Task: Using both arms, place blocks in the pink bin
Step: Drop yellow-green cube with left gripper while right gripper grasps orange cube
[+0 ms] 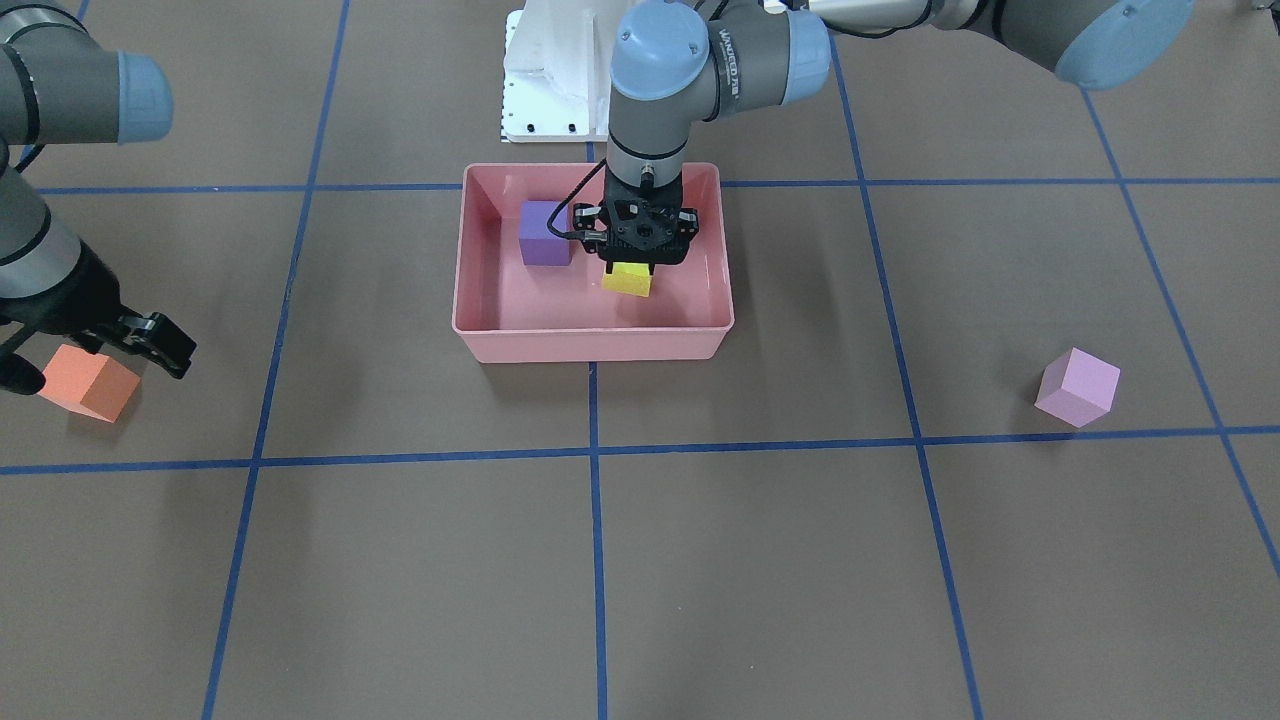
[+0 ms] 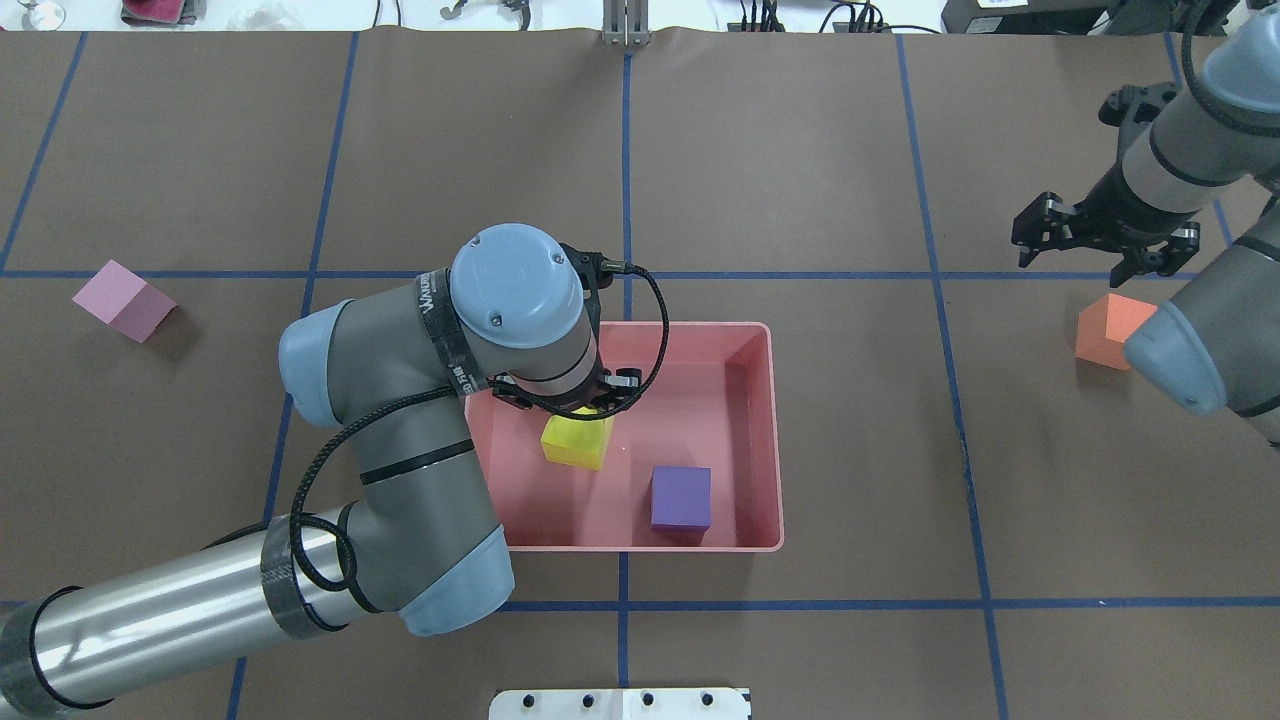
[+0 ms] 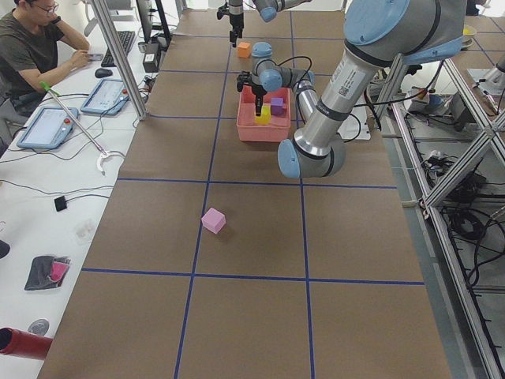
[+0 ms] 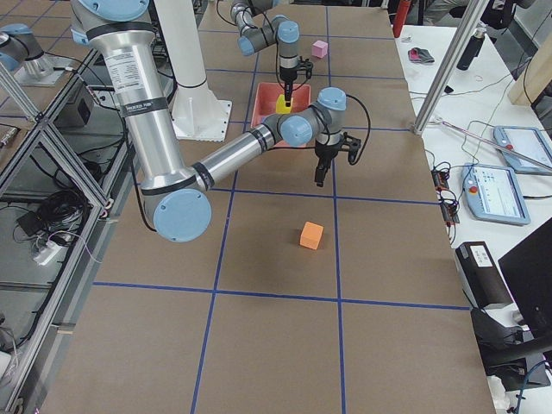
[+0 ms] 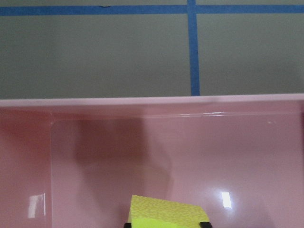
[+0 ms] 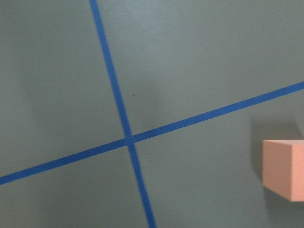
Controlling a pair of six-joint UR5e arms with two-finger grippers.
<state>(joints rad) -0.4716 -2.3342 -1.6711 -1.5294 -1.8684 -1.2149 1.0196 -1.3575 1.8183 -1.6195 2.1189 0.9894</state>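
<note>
— Where does the left gripper [image 1: 628, 266] stand?

— Lowered inside the salmon-pink rectangular plastic bin [image 1: 590, 346], at the centre of the brown tabletop [image 1: 750, 560]. It is letting go of the yellow foam cube [image 1: 627, 280]; the left wrist view shows a black fingertip at each lower side of that cube. The pictures do not settle whether the cube touches the bin floor.

— What else lies in the bin?

— The purple foam cube [image 1: 545, 233], resting on the floor near the wall on the robot's side, just beside the yellow one but apart from it.

— And the right gripper [image 2: 1075, 262]?

— Released, its jaws spread and holding nothing. It hangs above the tabletop on the robot's right, near the orange foam cube [image 2: 1110, 330] but not over it. That cube sits on the tabletop well apart from the bin, and shows at the right edge of the right wrist view, beside a crossing of blue tape lines [image 6: 129, 140].

— The fourth cube?

— The light pink foam cube [image 1: 1078, 388] sits alone on the tabletop on the robot's left, well apart from the bin and from both grippers.
</note>
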